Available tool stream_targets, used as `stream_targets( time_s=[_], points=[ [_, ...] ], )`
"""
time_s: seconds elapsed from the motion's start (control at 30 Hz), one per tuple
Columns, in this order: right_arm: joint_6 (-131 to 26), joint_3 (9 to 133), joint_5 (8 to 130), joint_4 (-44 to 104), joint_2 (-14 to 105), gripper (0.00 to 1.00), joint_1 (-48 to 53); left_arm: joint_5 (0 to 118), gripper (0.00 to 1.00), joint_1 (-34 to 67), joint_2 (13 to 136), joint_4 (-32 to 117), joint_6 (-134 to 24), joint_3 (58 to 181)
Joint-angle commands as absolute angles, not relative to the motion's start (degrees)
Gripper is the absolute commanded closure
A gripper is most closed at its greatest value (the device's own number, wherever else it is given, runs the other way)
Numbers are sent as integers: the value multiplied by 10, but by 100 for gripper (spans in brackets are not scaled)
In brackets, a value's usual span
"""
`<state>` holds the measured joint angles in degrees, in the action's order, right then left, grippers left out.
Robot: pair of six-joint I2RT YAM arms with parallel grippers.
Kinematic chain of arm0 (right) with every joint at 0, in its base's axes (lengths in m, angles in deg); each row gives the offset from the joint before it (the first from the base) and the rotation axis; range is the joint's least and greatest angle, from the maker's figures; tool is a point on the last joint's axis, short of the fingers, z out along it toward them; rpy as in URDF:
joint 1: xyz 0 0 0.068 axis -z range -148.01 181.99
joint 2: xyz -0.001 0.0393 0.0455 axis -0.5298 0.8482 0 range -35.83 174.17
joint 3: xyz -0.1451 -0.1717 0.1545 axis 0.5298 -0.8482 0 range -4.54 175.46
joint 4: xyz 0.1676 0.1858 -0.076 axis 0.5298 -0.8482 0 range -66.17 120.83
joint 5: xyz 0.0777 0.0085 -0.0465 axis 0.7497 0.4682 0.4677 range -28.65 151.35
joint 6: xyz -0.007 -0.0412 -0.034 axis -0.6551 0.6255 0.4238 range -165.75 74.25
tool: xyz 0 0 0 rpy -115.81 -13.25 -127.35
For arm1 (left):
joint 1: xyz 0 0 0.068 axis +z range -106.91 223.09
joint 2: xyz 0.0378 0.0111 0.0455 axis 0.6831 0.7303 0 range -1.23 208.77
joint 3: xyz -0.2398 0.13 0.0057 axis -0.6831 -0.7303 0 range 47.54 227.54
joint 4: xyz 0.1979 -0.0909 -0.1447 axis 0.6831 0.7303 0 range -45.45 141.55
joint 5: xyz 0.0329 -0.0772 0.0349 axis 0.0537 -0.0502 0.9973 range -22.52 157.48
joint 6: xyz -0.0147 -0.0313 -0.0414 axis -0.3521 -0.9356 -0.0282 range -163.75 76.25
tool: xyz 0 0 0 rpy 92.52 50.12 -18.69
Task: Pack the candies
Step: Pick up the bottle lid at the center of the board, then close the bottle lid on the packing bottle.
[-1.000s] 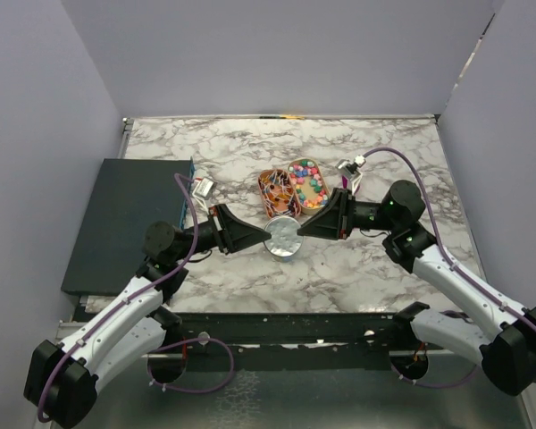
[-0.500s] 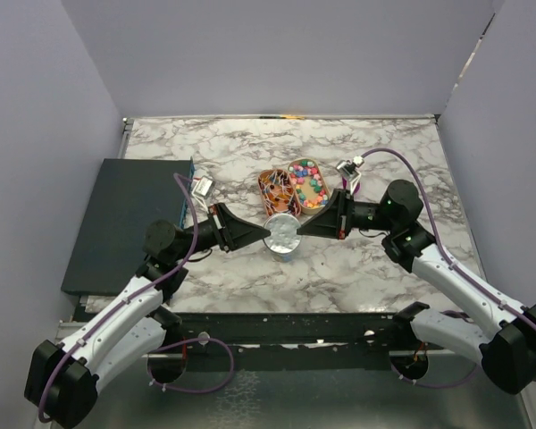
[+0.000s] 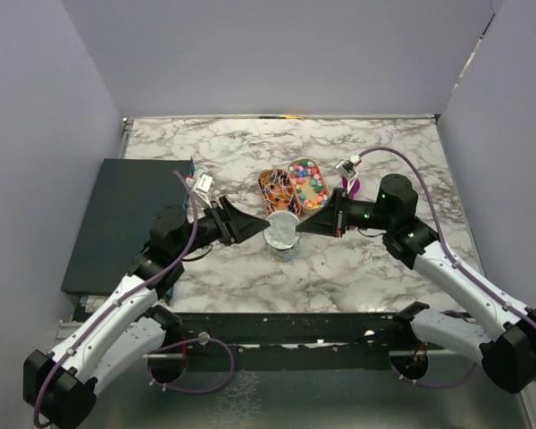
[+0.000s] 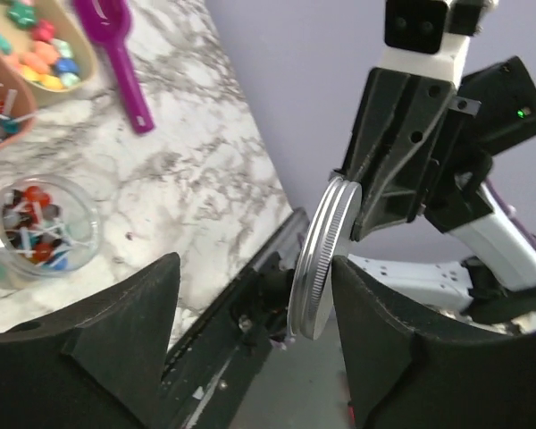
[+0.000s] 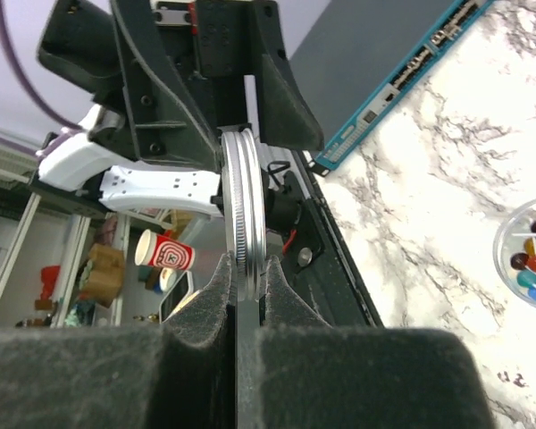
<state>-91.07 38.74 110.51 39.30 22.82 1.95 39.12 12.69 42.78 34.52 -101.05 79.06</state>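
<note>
Step in hand: capping. The right claw [image 5: 247,273] pinches the metal lid [image 5: 244,201] on edge; the left claw [image 4: 255,268] stands wide, straddling it. Next: level the lid over the open jar [image 4: 37,228] at mid-bench and seat it.

This is looking like a robotics lab. Plain grey panels [image 3: 277,54] are boxing in a marble table [image 3: 357,268] on three sides; a left arm [image 3: 116,313] and right arm [image 3: 456,277] are sitting bolted at the table's near edge. Past that edge, shelving [image 5: 4,241] and a paper cup [image 5: 168,256] are standing in a cluttered room.
</note>
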Motion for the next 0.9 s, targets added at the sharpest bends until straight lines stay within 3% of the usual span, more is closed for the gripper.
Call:
stream_targets(
  time_s=[0.0,0.43,0.87],
  points=[
    [-859,403,1073,310,243,99,25,495,29,128,413,494,-921,828],
    [-855,396,1044,290,351,99,40,552,27,128,448,583,-852,859],
    [-899,388,1021,379,468,99,40,548,25,128,442,584,-856,843]
  ],
)
